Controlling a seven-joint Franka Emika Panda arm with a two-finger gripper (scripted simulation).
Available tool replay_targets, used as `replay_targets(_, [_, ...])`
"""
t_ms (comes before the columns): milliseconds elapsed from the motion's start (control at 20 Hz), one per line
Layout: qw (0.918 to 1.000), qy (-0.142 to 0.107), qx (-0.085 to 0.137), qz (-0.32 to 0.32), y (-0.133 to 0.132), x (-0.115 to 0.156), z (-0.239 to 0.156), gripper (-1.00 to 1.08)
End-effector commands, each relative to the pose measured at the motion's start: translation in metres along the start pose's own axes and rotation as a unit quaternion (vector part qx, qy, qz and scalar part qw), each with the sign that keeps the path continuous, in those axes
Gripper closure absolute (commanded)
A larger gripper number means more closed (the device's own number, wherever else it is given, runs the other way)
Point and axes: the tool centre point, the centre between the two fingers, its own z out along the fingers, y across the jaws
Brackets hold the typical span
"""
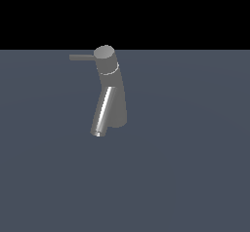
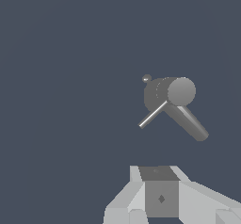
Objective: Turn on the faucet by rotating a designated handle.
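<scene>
A flat slate-blue floor ran back to a black band of background in the exterior view. On it stood the faucet, a dark grey tapered column with a round cap and a shiny slanted spout. The handle, a thin grey rod, stuck out from the cap toward the exterior view's left. In the wrist view the gripper hung well apart from the faucet, touching nothing; its fingertips were cut off, so I cannot tell whether they stood apart or together.
</scene>
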Motion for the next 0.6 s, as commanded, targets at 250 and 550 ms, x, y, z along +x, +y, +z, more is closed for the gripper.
replay_targets(250, [0.9924,0.017,0.021,0.120,-0.015,0.008,0.056,1.08])
replay_targets(550, [0.9743,0.028,0.034,0.221,-0.015,0.020,0.104,1.08])
